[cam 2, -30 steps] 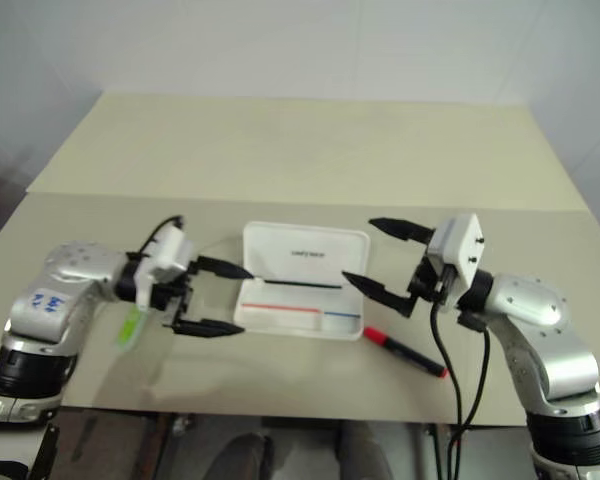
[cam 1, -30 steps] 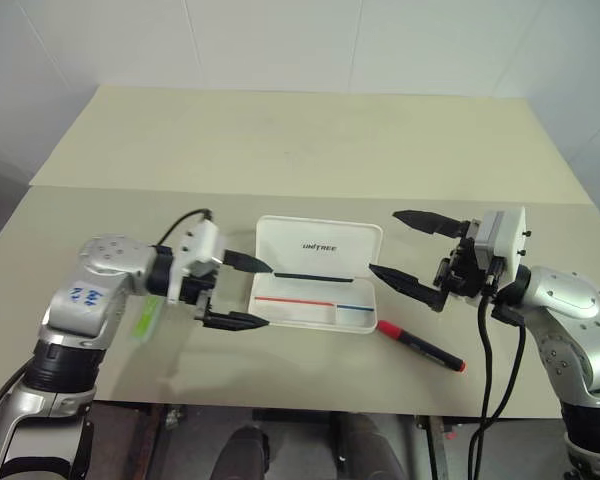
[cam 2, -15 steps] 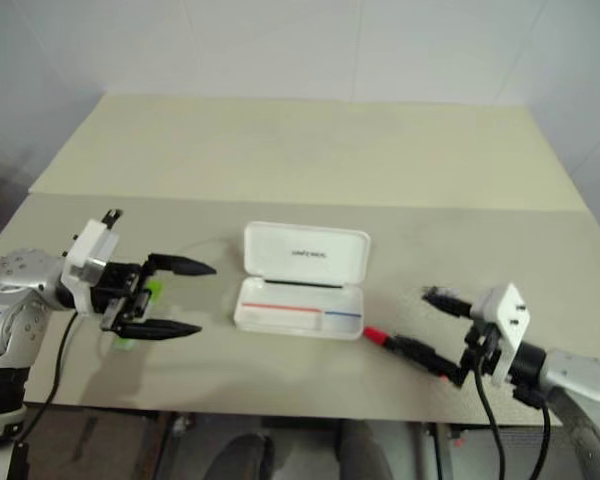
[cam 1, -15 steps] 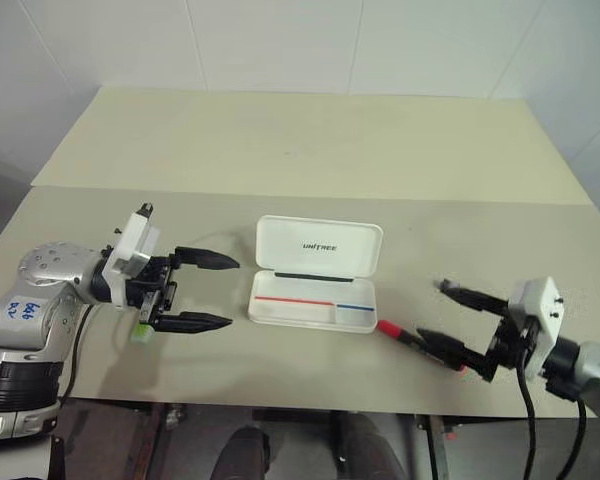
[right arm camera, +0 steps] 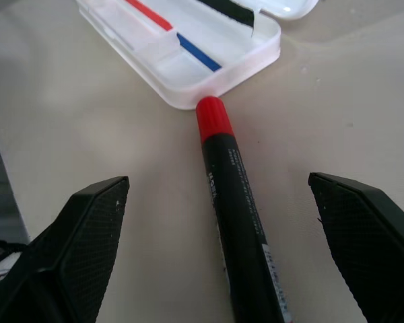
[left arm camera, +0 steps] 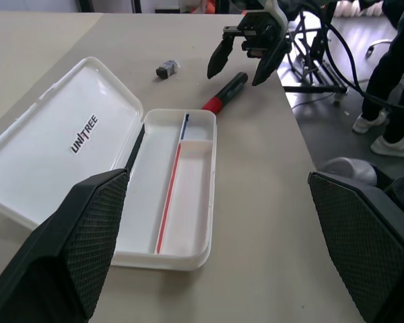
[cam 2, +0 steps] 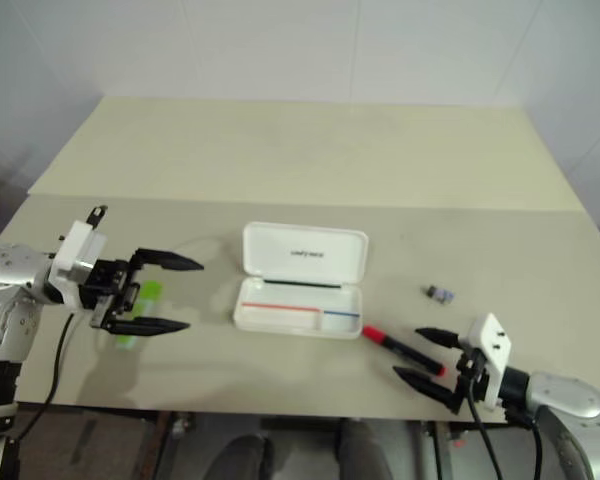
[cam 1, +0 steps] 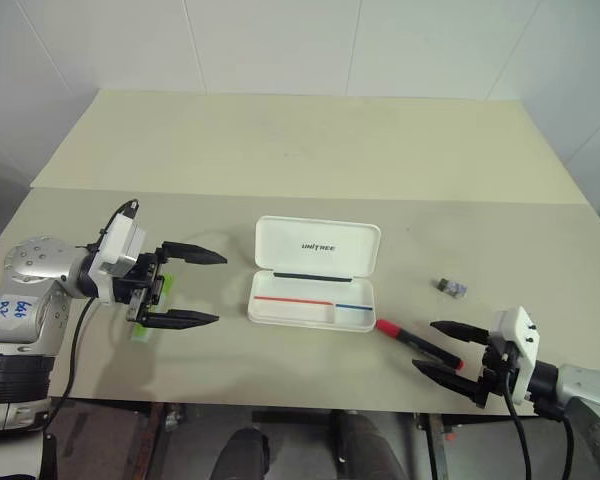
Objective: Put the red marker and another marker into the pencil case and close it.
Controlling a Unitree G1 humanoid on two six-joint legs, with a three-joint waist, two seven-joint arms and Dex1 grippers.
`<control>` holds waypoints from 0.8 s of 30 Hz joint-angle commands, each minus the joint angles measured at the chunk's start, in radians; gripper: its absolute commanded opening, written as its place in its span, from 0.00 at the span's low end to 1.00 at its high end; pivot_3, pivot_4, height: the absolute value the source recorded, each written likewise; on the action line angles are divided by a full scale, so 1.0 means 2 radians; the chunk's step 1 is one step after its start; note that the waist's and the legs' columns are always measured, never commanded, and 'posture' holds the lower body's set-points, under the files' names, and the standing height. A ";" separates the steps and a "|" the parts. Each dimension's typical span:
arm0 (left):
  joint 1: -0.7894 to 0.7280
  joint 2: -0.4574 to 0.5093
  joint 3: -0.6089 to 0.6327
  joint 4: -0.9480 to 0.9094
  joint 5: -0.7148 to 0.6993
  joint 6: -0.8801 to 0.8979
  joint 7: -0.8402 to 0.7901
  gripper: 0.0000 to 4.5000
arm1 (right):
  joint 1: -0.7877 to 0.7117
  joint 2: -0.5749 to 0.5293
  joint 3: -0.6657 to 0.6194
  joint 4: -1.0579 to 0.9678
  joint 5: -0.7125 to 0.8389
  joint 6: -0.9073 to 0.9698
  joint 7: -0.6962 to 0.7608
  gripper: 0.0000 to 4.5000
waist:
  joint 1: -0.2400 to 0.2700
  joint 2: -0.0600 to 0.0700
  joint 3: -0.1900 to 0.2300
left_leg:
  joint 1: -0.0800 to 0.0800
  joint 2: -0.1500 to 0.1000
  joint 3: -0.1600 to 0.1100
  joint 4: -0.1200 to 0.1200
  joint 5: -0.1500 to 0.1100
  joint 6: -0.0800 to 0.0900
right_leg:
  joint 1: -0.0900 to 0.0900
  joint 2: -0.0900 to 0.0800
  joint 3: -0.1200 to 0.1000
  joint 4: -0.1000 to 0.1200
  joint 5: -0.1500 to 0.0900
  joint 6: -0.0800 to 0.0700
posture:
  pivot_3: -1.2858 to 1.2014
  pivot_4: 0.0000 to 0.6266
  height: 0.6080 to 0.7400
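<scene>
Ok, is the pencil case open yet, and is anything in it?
Open and empty: the pencil case has its lid folded back flat on the table, and the tray holds no marker.

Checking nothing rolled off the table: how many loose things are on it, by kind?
Red marker: 1
Green highlighter: 1
White pencil case, open: 1
Small grey piece: 1
Total: 4

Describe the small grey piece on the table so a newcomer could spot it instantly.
Start at the open white plastic pencil case mid-table. Toward the robot's right lies a small grey clip-like piece, alone on bare tabletop. It is far shorter than the red-capped black marker lying nearer the table's front edge.
</scene>
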 commanded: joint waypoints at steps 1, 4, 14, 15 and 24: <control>0.001 0.023 0.011 0.012 -0.007 -0.009 -0.041 0.99 | -0.014 0.007 0.008 0.015 -0.009 -0.021 0.006 1.00 | 0.000 0.000 0.000 | 0.000 0.000 0.000 0.000 0.000 0.000 | 0.000 0.000 0.000 0.000 0.000 0.000 | 0.52 0.24 1.00; -0.002 0.030 0.011 0.026 -0.008 -0.014 -0.041 0.99 | -0.027 0.016 0.022 0.034 -0.026 -0.037 0.001 1.00 | 0.000 0.000 0.000 | 0.000 0.000 0.000 0.000 0.000 0.000 | 0.000 0.000 0.000 0.000 0.000 0.000 | 0.52 0.24 1.00; -0.023 0.037 0.005 0.064 -0.004 -0.038 -0.046 1.00 | -0.042 0.048 0.046 0.069 -0.060 -0.091 -0.008 0.20 | -0.001 0.000 0.000 | 0.000 0.000 0.000 0.000 0.000 0.000 | 0.000 0.000 0.000 0.000 0.000 0.000 | 0.52 0.24 1.00; -0.025 0.037 0.003 0.066 -0.003 -0.041 -0.047 1.00 | -0.042 0.050 0.046 0.070 -0.060 -0.095 -0.007 0.14 | -0.001 0.000 0.000 | 0.000 0.000 0.000 0.000 0.000 0.000 | 0.000 0.000 0.000 0.000 0.000 0.000 | 0.52 0.24 1.00; -0.040 0.022 -0.012 0.095 0.003 -0.070 -0.039 1.00 | -0.037 0.026 0.016 0.060 -0.049 -0.102 0.013 0.14 | 0.000 0.000 0.000 | 0.000 0.000 0.000 0.000 0.000 0.000 | 0.000 0.000 0.000 0.001 0.000 0.000 | 0.52 0.24 1.00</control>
